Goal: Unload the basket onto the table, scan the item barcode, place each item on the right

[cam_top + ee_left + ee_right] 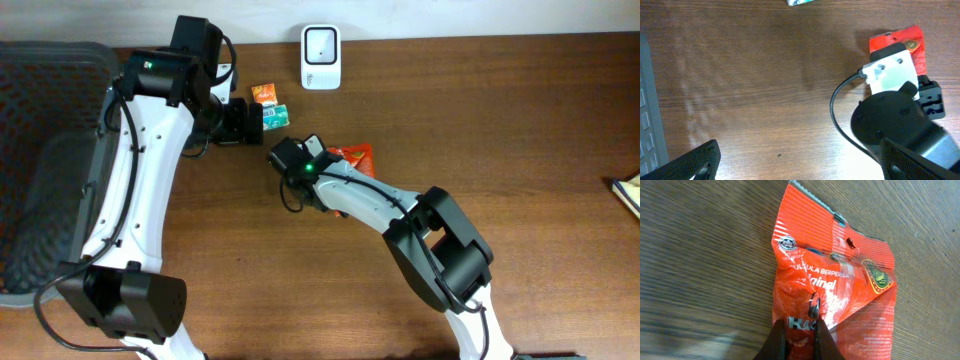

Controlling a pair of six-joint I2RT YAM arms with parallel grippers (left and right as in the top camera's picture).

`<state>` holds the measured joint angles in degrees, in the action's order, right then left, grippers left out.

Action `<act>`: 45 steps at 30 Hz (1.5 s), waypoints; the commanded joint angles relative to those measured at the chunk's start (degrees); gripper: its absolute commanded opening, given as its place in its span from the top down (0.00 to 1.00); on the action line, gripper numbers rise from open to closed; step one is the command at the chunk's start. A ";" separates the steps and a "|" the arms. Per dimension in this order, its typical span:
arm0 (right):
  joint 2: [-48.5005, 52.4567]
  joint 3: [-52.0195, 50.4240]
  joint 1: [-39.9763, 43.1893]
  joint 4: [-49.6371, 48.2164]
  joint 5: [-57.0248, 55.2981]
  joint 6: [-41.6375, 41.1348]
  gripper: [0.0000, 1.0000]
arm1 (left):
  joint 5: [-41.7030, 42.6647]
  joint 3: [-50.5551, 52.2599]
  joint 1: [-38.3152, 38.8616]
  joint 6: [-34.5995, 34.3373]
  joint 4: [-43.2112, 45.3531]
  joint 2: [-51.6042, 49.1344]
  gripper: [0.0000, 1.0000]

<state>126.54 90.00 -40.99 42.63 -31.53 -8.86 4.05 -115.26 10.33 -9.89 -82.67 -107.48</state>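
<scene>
Right hand point(799, 334) pinches the red candy packet point(835, 290) by its edge — seemingly to shift it a little on the desk; left hand point(800, 152) waits, spread.

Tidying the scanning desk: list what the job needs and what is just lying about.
Job: red packet, pinched in the right fingers; white scanner.
Lying about: orange packet; teal packet; grey mesh basket.
</scene>
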 commanded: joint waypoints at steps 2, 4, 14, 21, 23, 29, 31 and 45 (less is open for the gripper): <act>-2.03 0.68 4.81 3.32 8.98 -0.59 0.96 | 0.17 0.11 0.02 0.13 -0.07 0.20 0.01; -5.51 3.72 9.05 5.46 20.46 -0.59 0.96 | 0.17 0.11 0.02 0.13 -0.07 0.20 0.01; -10.88 2.62 32.98 2.47 79.78 -4.59 0.96 | 0.15 0.11 0.02 0.13 -0.07 0.20 0.01; -10.75 -14.86 43.25 -8.79 75.41 -12.63 0.88 | 0.17 0.11 0.02 0.11 -0.04 0.20 0.01; -10.93 -14.67 47.36 -5.99 72.30 -11.28 0.79 | 0.17 0.11 0.02 0.13 -0.07 0.20 0.01; -11.91 3.96 54.64 22.45 52.74 -0.50 0.47 | 0.17 0.11 0.02 0.13 -0.07 0.20 0.01; -11.91 9.38 51.34 28.15 55.45 1.40 0.48 | 0.15 0.11 0.02 0.13 -0.04 0.20 0.01; -12.00 -11.63 34.36 4.83 38.53 -11.10 0.79 | 0.17 0.11 0.02 0.13 -0.07 0.20 0.01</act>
<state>113.89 78.61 -7.31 44.40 10.90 -19.42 4.03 -115.22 10.33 -9.89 -82.85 -107.48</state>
